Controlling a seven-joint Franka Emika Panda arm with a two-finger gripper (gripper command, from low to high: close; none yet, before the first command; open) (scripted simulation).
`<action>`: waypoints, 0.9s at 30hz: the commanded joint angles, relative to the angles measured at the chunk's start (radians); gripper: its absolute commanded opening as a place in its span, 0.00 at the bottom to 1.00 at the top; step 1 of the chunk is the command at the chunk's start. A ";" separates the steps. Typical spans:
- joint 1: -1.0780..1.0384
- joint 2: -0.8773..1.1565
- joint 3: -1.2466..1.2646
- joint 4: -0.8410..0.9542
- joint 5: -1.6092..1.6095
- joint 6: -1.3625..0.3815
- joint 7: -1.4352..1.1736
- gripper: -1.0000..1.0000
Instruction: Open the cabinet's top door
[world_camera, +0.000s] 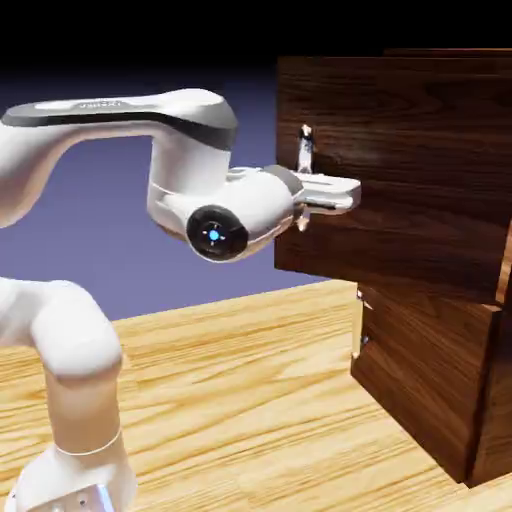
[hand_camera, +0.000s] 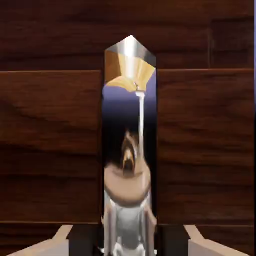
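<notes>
The cabinet of dark walnut wood stands at the exterior view's right. Its top door juts out toward the arm, well forward of the lower panel. My gripper reaches in level from the left and is shut on the top door's silver vertical handle, whose upper end shows above the hand. In the hand view the mirror-like handle fills the middle against the dark wood of the door. It runs down between my gripper's two pale fingertips at the bottom edge.
The lower panel carries its own shorter silver handle at its left edge, below and to the right of my hand. The light wooden table stretches under the arm, whose base rises at the lower left.
</notes>
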 joint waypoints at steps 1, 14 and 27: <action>-0.003 0.003 -0.029 0.012 -0.036 -0.045 0.008 0.00; 0.080 0.175 -0.386 0.303 -0.299 -0.604 0.005 0.00; 0.532 0.212 -0.809 0.739 -0.490 -1.009 0.048 0.00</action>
